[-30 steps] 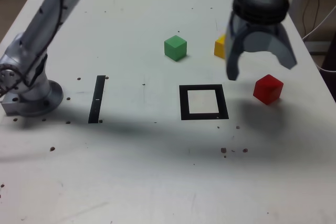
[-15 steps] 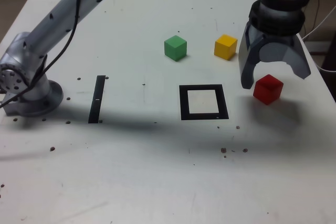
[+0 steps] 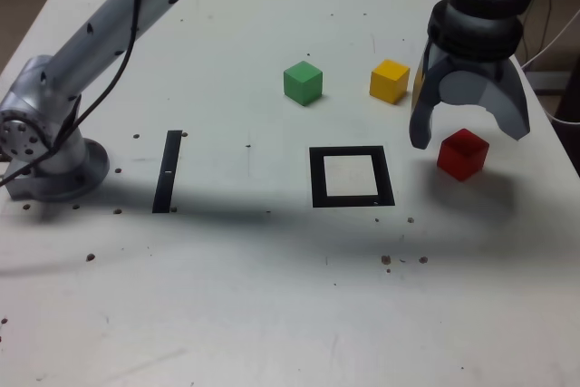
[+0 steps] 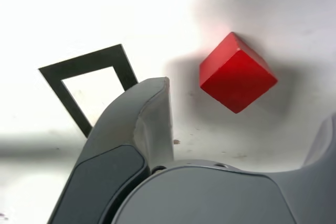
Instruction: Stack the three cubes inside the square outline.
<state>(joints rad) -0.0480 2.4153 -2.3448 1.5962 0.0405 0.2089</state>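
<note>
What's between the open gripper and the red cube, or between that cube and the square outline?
Nothing visible. The gripper hangs open right over the red cube, jaws either side, clear gap in the wrist view. Bare table lies between the cube and the square outline. The yellow cube and green cube sit farther back.

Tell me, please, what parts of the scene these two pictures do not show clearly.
- Green cube and yellow cube: outside the wrist view entirely.
- Square outline: one corner is hidden by a gripper finger in the wrist view.
- Red cube: neither view tells how high the open gripper stands above it.
- Arm: its upper part is cut off by the exterior view's top edge.
</note>
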